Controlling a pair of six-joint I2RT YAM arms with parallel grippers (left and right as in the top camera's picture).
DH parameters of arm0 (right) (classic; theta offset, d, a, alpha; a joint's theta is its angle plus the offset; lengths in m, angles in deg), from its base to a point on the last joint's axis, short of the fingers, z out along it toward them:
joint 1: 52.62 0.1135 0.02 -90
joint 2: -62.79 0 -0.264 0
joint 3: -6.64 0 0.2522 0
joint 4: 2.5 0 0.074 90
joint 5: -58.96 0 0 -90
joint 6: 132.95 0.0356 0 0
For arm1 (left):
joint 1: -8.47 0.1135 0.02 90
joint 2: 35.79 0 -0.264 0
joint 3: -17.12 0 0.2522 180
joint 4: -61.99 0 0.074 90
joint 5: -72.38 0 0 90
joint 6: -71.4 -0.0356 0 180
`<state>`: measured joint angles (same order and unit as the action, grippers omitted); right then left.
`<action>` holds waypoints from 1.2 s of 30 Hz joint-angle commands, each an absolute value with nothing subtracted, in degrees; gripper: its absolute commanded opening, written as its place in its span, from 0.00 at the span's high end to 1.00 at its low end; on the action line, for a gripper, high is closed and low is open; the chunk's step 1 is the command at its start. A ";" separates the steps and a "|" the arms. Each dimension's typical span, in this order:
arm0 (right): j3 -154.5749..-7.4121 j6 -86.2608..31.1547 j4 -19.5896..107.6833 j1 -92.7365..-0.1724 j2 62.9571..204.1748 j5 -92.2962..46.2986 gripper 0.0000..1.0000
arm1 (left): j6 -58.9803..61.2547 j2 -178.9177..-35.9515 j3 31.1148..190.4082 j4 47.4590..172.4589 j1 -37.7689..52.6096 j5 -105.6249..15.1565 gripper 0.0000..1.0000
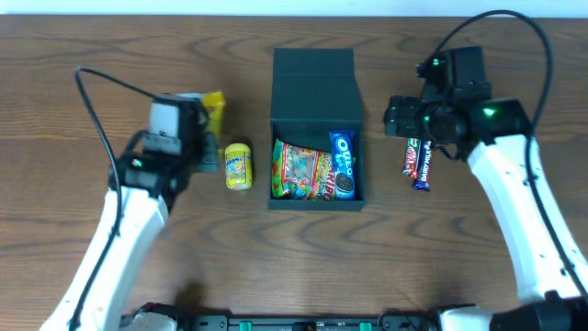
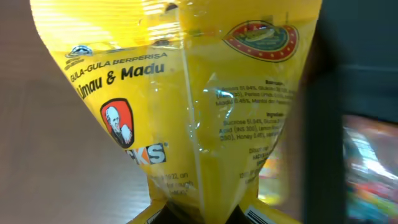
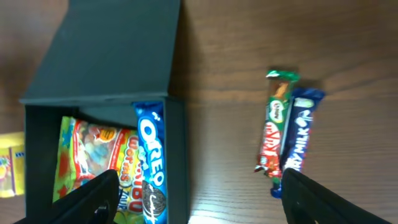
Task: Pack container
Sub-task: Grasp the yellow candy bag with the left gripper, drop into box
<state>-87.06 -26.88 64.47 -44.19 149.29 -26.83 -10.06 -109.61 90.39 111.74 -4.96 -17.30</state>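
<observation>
Clenching yellow packet (image 2: 186, 93), left end effector (image 2: 199, 214) nearly hidden | right end effector (image 3: 208, 199) spread | container (image 2: 367, 56) blurred beside packet

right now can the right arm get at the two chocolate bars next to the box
Probably yes. The right gripper hangs open close to the green bar and blue bar, which lie side by side on the table, apart from the container, with nothing on top of them.

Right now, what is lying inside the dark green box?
Inside the container lie a colourful gummy packet and a blue Oreo pack, side by side. They cover most of the floor, so anything underneath them cannot be seen.
</observation>
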 commanded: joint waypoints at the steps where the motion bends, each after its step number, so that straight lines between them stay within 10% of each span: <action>1: -87.02 -27.79 64.97 -45.68 148.11 -27.18 0.17 | -4.21 -109.19 91.05 110.91 -11.72 -17.06 0.94; 20: -87.02 -27.84 68.52 -45.85 148.13 -27.18 0.17 | 16.14 -126.05 91.05 101.05 -29.55 -17.78 0.94; 23: -87.02 -27.84 68.52 -45.85 148.13 -27.18 0.16 | 16.03 -126.05 91.07 100.27 -29.53 -19.09 0.50; 28: -87.02 -27.84 68.54 -45.85 148.13 -27.18 0.16 | 12.54 -125.52 91.90 99.19 -29.53 -20.65 0.42; 34: -87.02 -28.47 68.95 -45.85 148.13 -27.18 0.16 | 9.52 -122.18 94.76 102.01 -29.44 -17.50 0.46; 36: -87.02 -28.47 68.93 -45.85 148.13 -27.18 0.16 | 8.30 -121.48 94.81 101.60 -29.44 -17.04 0.84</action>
